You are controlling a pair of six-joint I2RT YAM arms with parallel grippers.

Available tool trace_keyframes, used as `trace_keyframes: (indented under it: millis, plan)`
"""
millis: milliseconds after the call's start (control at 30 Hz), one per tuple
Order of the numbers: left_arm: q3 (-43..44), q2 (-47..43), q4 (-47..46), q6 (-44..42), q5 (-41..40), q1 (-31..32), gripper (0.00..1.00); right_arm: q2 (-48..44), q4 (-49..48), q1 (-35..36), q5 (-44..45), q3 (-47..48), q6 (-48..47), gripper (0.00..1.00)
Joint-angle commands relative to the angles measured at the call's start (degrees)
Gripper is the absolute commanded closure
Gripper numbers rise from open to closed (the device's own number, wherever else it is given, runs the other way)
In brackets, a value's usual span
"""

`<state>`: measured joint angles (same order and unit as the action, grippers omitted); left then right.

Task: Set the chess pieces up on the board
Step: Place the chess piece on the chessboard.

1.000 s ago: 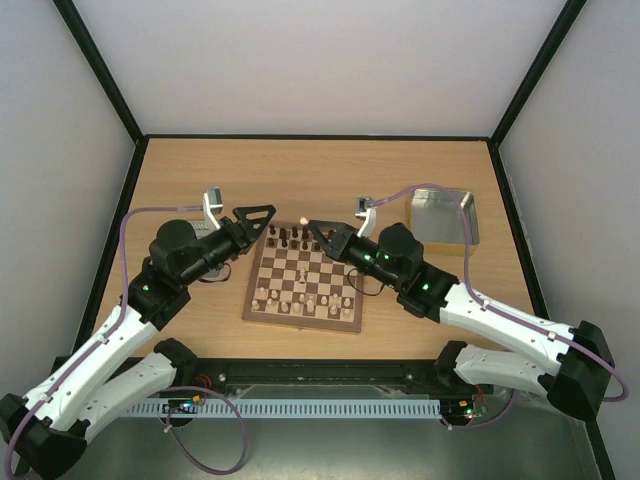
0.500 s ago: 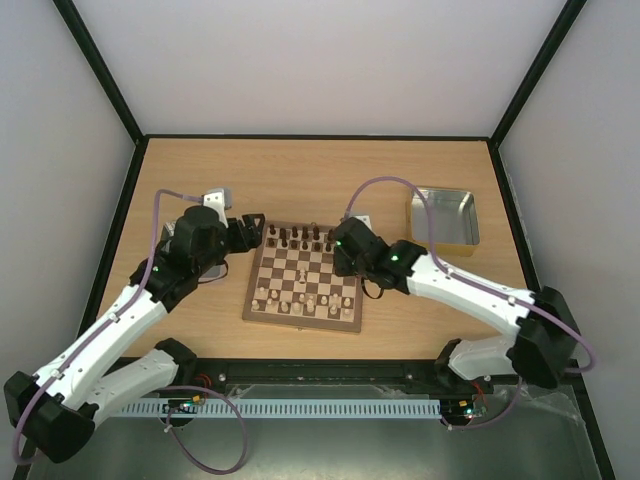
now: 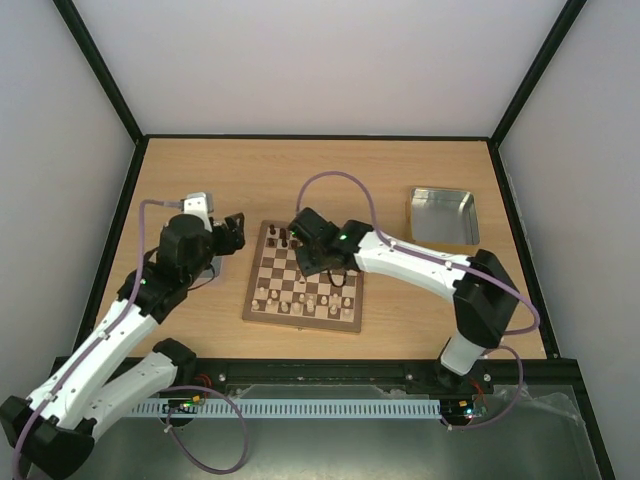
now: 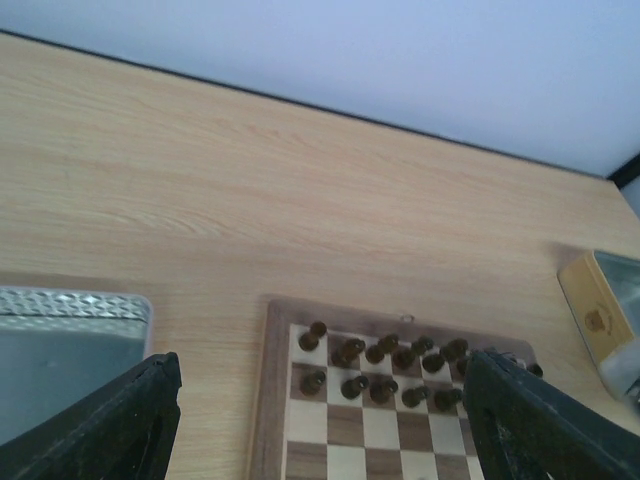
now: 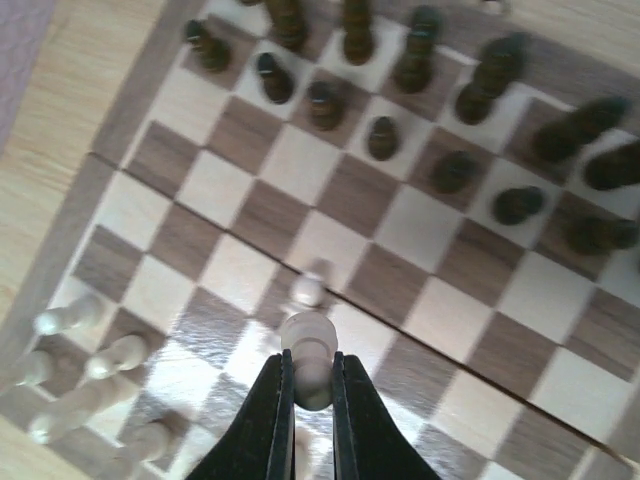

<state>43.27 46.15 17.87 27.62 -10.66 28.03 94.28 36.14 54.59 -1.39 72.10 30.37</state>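
Observation:
The board (image 3: 349, 322) lies mid-table, with dark chessmen along its far rows and cream chess pieces (image 3: 300, 303) along its near rows. My right gripper (image 5: 311, 372) is shut on a cream chess piece (image 5: 308, 345) and holds it above the board's middle squares, just near of a lone cream pawn (image 5: 308, 289). More cream pieces (image 5: 72, 318) stand at the board's left edge in the right wrist view. From above, the right gripper (image 3: 312, 260) is over the board's middle part. My left gripper (image 3: 234, 231) is open and empty, left of the board. In the left wrist view its fingers (image 4: 125, 420) frame the board (image 4: 273, 400).
A shiny metal tray (image 3: 443, 215) sits at the far right, seen with a yellow side in the left wrist view (image 4: 600, 318). A second metal tray (image 4: 60, 345) lies under my left gripper, left of the board. Dark chessmen (image 4: 385, 365) fill the far rows.
My right arm has swung left over the board, carrying the cream piece. My left gripper has drawn back to the left, off the board's corner.

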Motion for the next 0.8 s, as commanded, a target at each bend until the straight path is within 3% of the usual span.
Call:
trace_keyframes:
  millis: [0,167,767]
  plan:
    - [-0.5,-4.4,0.5,1.5,-9.5,-0.6,0.21,5.0,5.8,3.7,-1.9,6.5,-2.0,0.98]
    - [-1.2,-9.7,0.7,2.8,-15.4,-0.8,0.20,11.1,9.4,6.5,-3.2,10.8,-3.2,0.98]
    - [-1.9,-12.7,1.0,3.2,-15.5,-1.1,0.20,16.9,9.4,8.0,-9.6,12.3,-2.8,0.94]
